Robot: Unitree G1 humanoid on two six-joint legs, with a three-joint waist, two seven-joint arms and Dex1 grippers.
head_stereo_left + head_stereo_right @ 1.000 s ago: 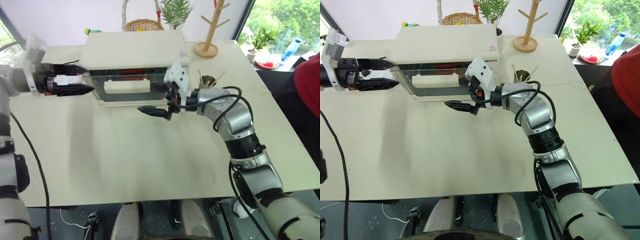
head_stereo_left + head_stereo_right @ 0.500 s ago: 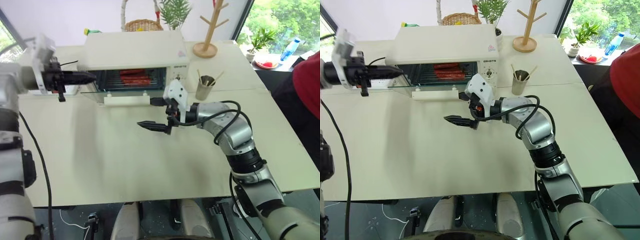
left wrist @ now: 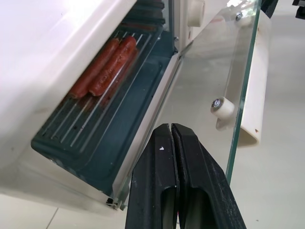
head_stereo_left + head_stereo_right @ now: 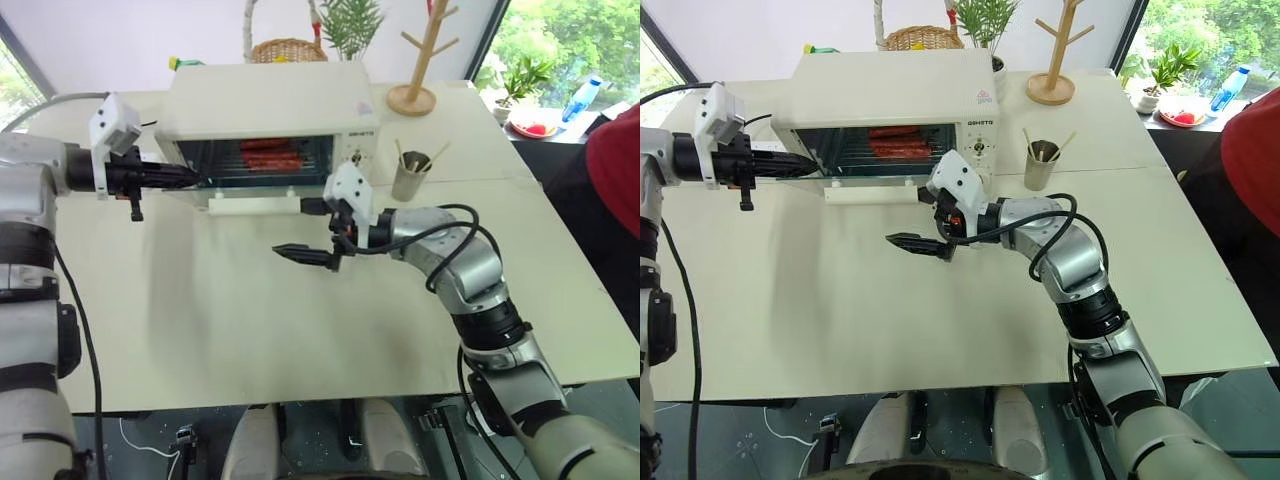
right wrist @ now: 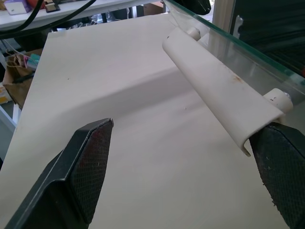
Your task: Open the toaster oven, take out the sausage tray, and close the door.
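A cream-white toaster oven [image 4: 895,95] sits toward the far edge of a pale tabletop [image 4: 940,300], its glass door [image 3: 214,71] only partly lowered and still slanting above the table, the white bar handle [image 4: 872,194] at the door's front edge. The opening step is still under way; the tray is not yet out. Inside, on a ribbed wire rack, the sausage tray [image 4: 895,143] holds at least two reddish-brown sausages [image 3: 107,64], lying side by side toward the back of the dark cavity.

The left end effector [image 3: 172,143] has its two black fingers pressed together with nothing between them, and points at the oven's left side, just beside the door's hinge. The right end effector [image 4: 923,215], in front of the oven, has its fingers spread wide and empty; in the right wrist view one finger sits just under the end of the handle.

Judging by this, the next move calls for an end effector to push the door the rest of the way down, before the tray is drawn out level so the sausages do not roll. The glass door lies across that path.

Behind the oven stand a wicker basket [image 4: 923,36] and a wooden mug tree [image 4: 1054,60]; a cup of sticks [image 4: 1041,165] is to its right.
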